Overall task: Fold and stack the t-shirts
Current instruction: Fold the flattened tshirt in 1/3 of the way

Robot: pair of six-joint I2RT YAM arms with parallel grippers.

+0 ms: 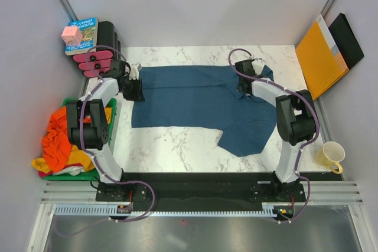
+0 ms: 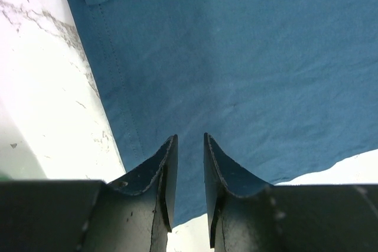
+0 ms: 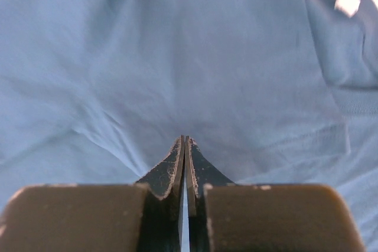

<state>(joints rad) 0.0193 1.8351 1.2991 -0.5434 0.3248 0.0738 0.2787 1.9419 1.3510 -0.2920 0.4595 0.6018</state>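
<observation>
A dark teal-blue t-shirt lies partly folded across the marble table, one sleeve hanging toward the front right. My left gripper hovers over its left hem; in the left wrist view the jaws stand a little apart with nothing between them, and the shirt lies below. My right gripper is over the shirt's right part; in the right wrist view the jaws are closed at the cloth, and creases run toward the tips. An orange shirt and a yellow one lie bunched in a bin at the left.
The green bin stands at the table's left edge. A yellow mug is at the front right. An orange envelope and a black folder lean at the back right. A book with a pink cube sits at the back left.
</observation>
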